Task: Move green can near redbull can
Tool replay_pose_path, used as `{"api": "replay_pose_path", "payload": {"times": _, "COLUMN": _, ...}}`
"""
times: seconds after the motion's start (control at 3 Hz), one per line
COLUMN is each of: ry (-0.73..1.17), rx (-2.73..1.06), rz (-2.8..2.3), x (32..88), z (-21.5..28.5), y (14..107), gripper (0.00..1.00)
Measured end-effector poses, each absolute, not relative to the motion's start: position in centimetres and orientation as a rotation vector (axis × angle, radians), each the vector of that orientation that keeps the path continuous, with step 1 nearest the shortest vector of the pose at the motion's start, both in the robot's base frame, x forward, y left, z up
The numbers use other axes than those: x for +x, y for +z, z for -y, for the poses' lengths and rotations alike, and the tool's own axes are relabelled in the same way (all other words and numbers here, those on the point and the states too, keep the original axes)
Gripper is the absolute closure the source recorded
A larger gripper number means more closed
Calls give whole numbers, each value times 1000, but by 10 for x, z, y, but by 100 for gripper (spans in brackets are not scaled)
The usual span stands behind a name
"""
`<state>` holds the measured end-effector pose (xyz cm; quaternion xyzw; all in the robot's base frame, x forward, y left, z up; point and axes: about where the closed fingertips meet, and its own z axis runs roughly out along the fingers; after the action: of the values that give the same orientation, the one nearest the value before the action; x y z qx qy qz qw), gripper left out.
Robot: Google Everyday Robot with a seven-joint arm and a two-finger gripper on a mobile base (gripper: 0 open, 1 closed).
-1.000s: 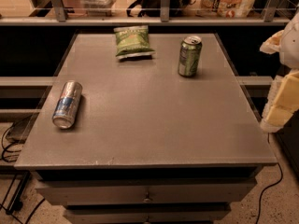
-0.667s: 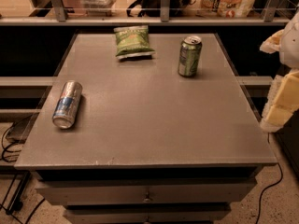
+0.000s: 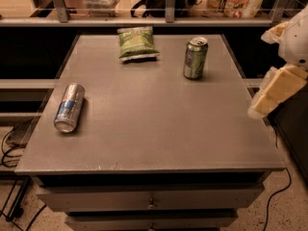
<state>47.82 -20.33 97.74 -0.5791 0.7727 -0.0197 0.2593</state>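
Grey tabletop (image 3: 154, 134) holds the green can (image 3: 195, 57) upright at 1 o'clock and the redbull can (image 3: 69, 108) lying at 9 o'clock, well apart. The gripper (image 3: 275, 91) hangs at 3 o'clock beside the edge; it is fully open.

Cream blocky tool (image 3: 270, 96) at right edge, white arm (image 3: 299, 38).

The desk (image 3: 159, 134) was finished in matt, smooth grey. Shiny metal was shown by the green can (image 3: 195, 57) and redbull can (image 3: 69, 108). The gripper (image 3: 269, 97), beyond the right edge, was cased in pale matt plastic.
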Motion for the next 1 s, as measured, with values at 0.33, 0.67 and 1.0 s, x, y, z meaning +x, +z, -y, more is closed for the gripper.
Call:
{"api": "replay_pose_path", "payload": {"times": 0.33, "ry": -66, "rx": -1461, "rz": -2014, "x": 521, "z": 197, "y": 984, "gripper": 0}}
{"api": "replay_pose_path", "payload": {"times": 0.67, "ry": -66, "rx": -1461, "rz": -2014, "x": 521, "z": 197, "y": 984, "gripper": 0}}
{"api": "replay_pose_path", "payload": {"times": 1.0, "ry": -1, "rx": -1419, "rz": -2006, "x": 528, "z": 187, "y": 978, "gripper": 0}}
